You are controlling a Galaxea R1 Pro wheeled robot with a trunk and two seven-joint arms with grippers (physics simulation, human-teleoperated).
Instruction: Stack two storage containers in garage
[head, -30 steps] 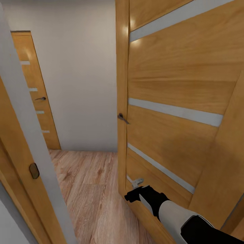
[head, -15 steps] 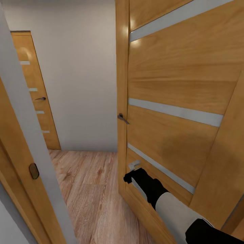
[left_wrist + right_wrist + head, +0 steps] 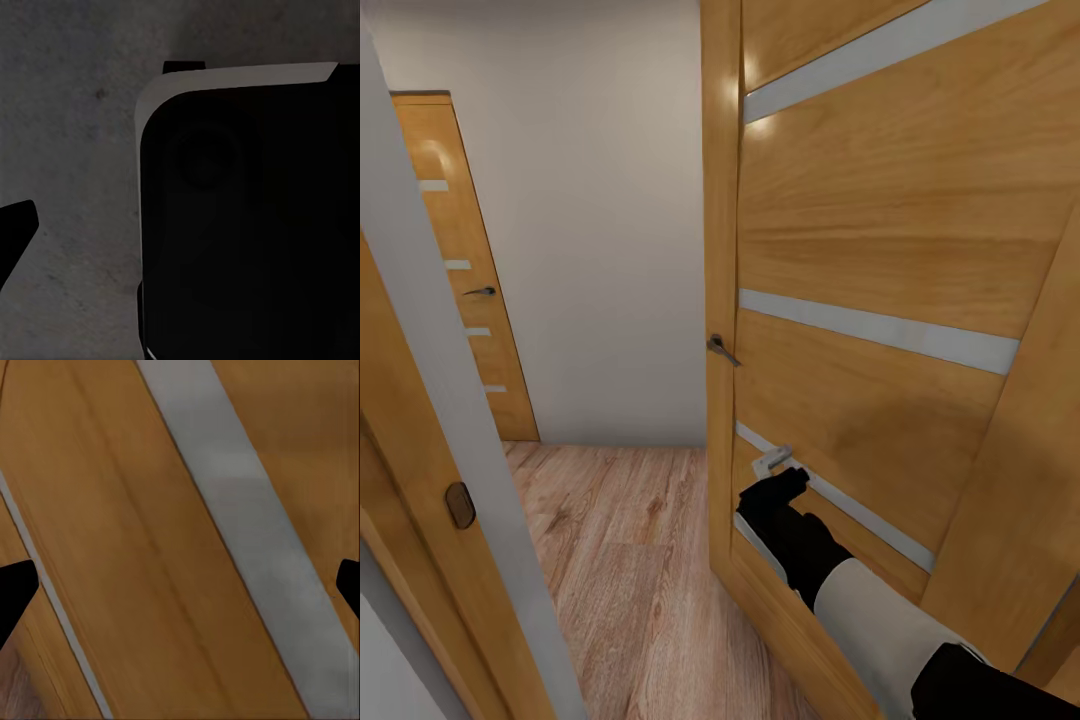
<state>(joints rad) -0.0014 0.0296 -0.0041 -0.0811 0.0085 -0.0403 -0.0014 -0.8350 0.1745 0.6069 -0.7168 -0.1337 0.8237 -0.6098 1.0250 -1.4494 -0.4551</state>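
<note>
Right gripper point(image 3: 772, 468), fingers spread wide, empty, set against the door point(image 3: 880, 250) near its free edge, probably to push it wider for passage.

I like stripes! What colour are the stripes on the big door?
Pale grey stripes on an orange-brown wooden door, clearest in the head view.

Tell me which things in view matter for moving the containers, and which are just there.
Job-related:
right end effector, against the open door
wood floor of the passage ahead

Just there:
closed door on the far wall
grey wall
</note>
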